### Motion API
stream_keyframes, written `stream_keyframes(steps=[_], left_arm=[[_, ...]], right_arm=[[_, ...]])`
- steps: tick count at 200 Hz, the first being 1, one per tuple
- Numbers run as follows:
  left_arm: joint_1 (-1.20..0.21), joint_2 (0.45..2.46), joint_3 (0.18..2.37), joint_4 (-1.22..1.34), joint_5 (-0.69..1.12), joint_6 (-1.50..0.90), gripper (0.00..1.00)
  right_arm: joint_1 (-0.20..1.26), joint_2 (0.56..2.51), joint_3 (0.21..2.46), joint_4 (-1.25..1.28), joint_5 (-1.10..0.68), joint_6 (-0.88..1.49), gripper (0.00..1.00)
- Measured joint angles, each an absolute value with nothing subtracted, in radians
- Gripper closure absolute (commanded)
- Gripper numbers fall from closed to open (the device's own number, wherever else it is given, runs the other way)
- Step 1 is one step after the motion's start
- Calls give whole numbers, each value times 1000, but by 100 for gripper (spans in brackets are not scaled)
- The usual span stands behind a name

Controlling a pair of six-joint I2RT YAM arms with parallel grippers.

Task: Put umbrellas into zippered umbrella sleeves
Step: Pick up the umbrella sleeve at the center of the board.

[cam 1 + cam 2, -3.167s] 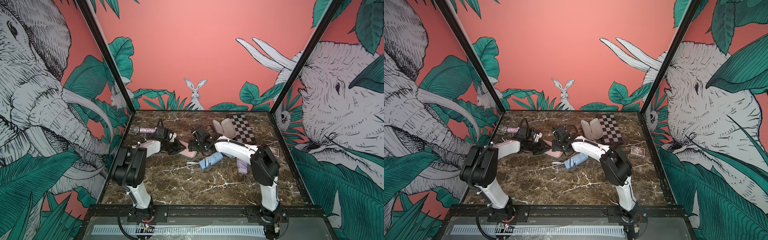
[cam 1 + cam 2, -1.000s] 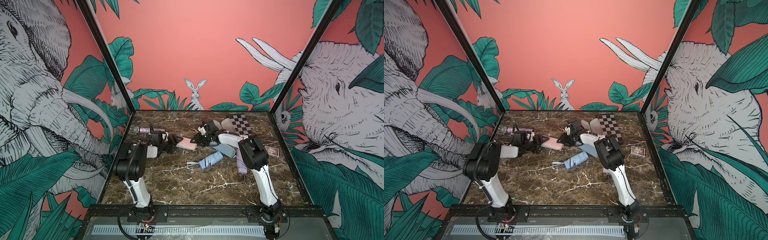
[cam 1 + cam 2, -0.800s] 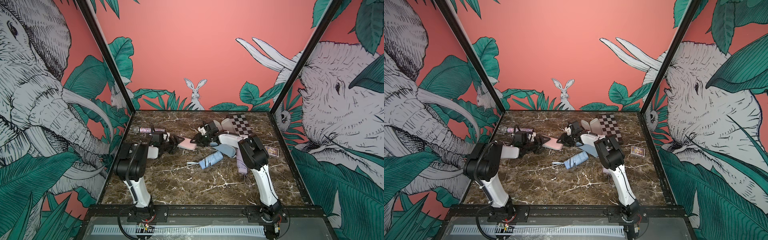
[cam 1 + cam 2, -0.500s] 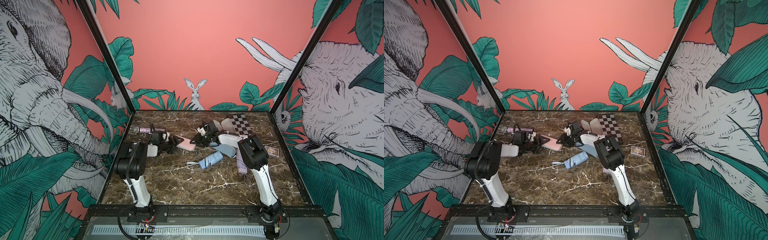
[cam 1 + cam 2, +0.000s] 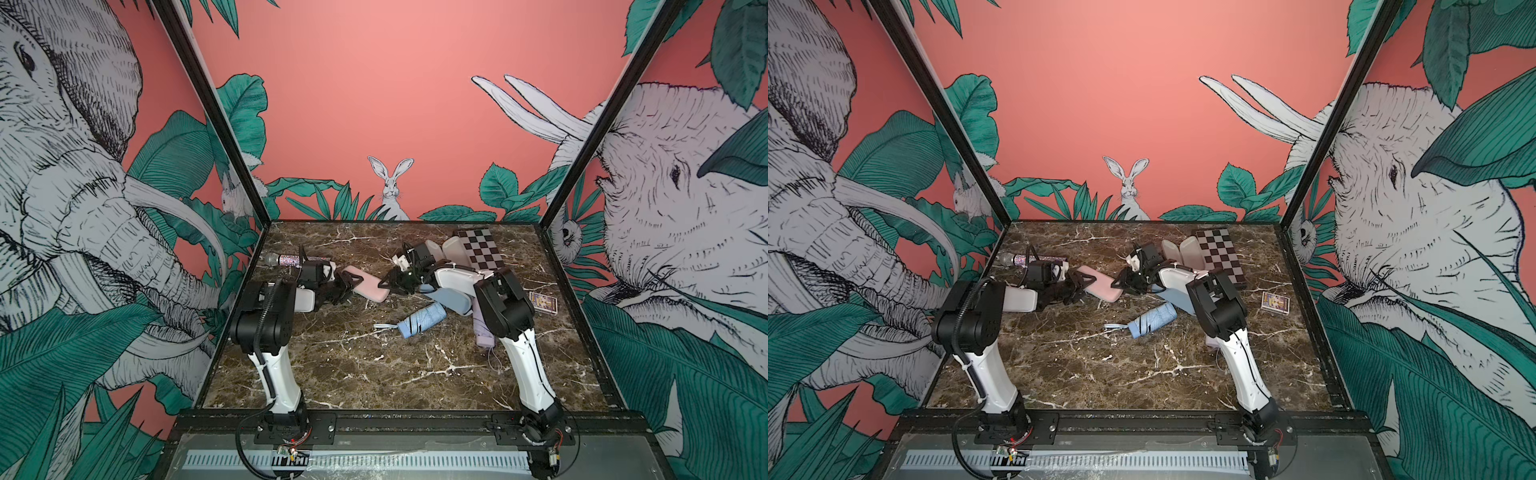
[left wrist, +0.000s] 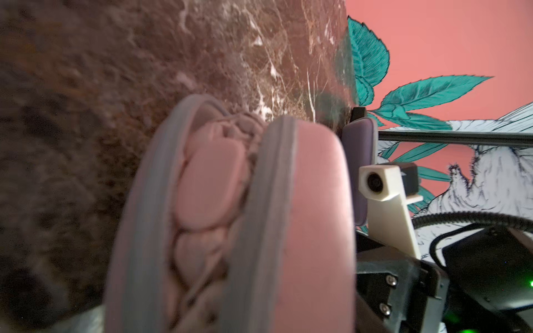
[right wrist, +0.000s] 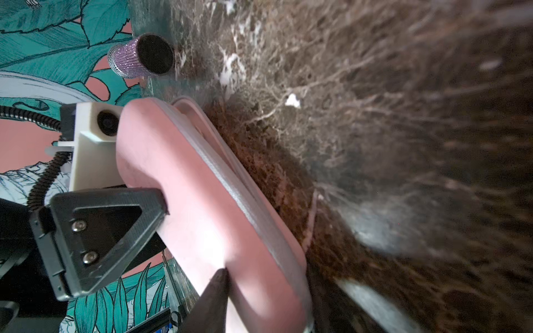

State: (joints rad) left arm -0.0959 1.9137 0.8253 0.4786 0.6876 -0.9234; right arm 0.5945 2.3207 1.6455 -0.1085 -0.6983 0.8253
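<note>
The pink sleeve [image 5: 365, 284] lies in the middle of the marble floor in both top views, with an arm at each end. My left gripper [image 5: 346, 286] is closing on its left end. One of its triangular fingers [image 7: 106, 225] presses on the pink shell. My right gripper [image 5: 387, 284] is shut on the right end, with a dark finger [image 7: 215, 299] against the shell. The sleeve's two halves stand slightly apart. The pink umbrella [image 6: 210, 184] shows inside the gap. The blue umbrella [image 5: 422, 324] lies loose in front. The lilac umbrella [image 5: 482, 332] is partly hidden by my right arm.
A blue sleeve [image 5: 446, 297] lies under my right forearm. The lilac sleeve [image 5: 455, 249] stands open at the back beside the checkered board [image 5: 482, 249]. A glittery microphone [image 5: 286, 260] lies at the back left. A small card box [image 5: 543, 302] is at the right.
My left gripper is still at the pink sleeve's left end, and its jaws have opened wider. My right arm has stayed at the other end.
</note>
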Motion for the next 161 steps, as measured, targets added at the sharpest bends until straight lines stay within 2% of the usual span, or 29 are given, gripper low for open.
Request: stream_keyframes(steps=[22,54,101,134,161], left_arm=[[-98,1921,807,539,699,-953,65],[-100,1920,804,548,733,-957,81],[-101,1877,787,496,797,-942,83],[-102,1782,760,478,865,-962,82],[-104,1727,741,512,903,-1008,81]], right_arm=[[595,2302,1605,-73,-713,819,50],[598,2245,1528,-56,-757,775,28],[588,2195,1476,-50,-794,726,4],[580,2190,1458,-16,-851,732,3],[575,2154,1417,52,-923,766,8]])
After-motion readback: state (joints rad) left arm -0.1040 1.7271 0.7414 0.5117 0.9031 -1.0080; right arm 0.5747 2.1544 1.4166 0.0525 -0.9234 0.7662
